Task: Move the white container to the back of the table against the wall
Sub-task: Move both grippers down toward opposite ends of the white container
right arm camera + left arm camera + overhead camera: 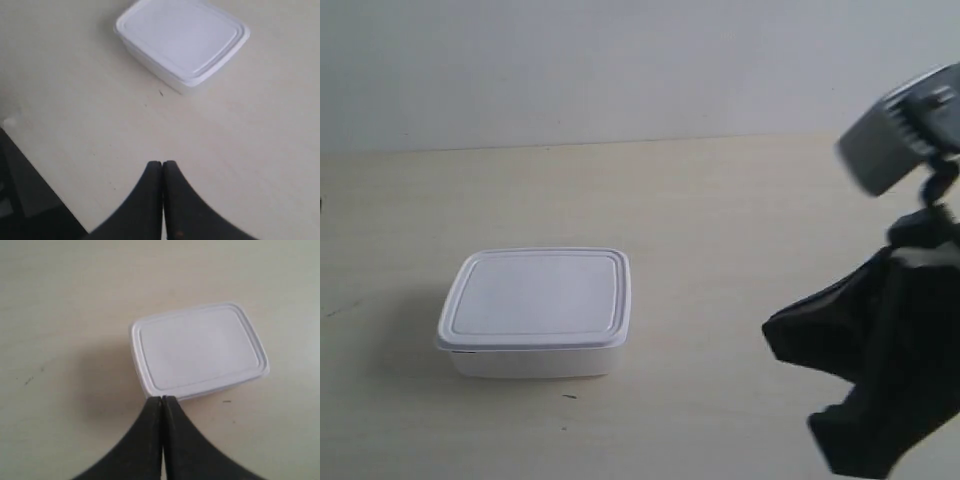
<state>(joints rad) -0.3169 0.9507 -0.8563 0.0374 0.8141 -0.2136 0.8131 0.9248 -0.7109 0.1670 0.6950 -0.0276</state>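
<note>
The white container (pixel 535 300) sits lidded on the pale table (pixel 740 220), left of middle and well short of the grey-blue wall (pixel 620 60). In the left wrist view my left gripper (pixel 162 399) is shut and empty, its tips overlapping the near rim of the container (pixel 197 350); I cannot tell if they touch. My right gripper (pixel 162 163) is shut on nothing, a good way from the container (pixel 182 40). The black arm (pixel 890 350) at the exterior view's right hangs over the table, apart from the container.
A grey camera housing (pixel 900 130) rides on the arm at the exterior view's right. A dark area (pixel 25 205) lies past the table's edge in the right wrist view. Bare table runs between the container and the wall.
</note>
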